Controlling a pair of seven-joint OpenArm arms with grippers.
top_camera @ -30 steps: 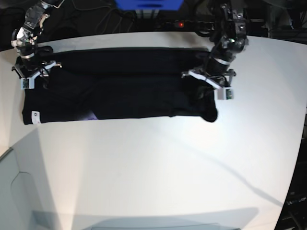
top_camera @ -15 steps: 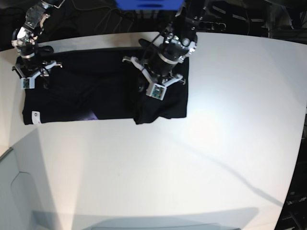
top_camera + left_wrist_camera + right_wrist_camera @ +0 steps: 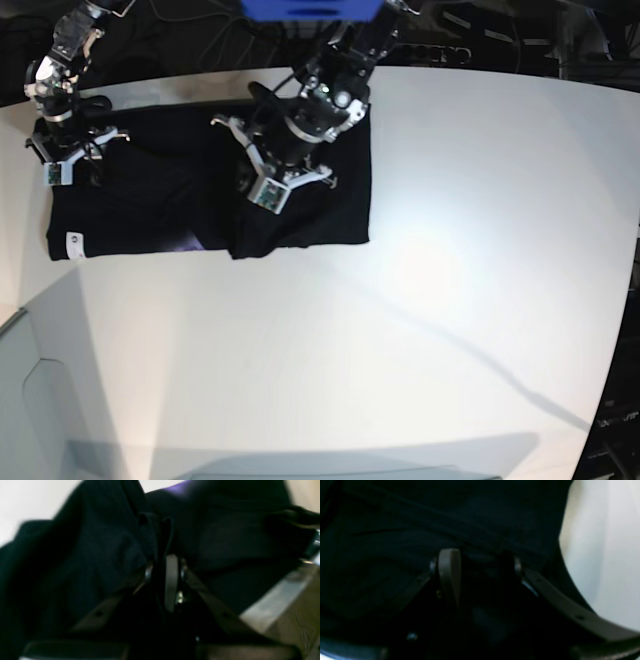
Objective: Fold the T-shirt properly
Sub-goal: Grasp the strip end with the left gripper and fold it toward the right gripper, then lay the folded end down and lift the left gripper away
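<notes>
White table (image 3: 450, 300) carries the black T-shirt (image 3: 130, 215) along its far edge. Left gripper (image 3: 262, 175) has its jaws pinched on a lifted shirt end, evidently to fold it across. Right gripper (image 3: 68, 150) hovers over the opposite end, jaws parted.

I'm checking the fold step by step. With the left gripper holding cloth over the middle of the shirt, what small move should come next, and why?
Probably carry the left gripper a little further toward the right gripper, then lower it. It is shut on a fold of the T-shirt, and the carried edge hangs mid-shirt, short of the far end with the white tag.
</notes>
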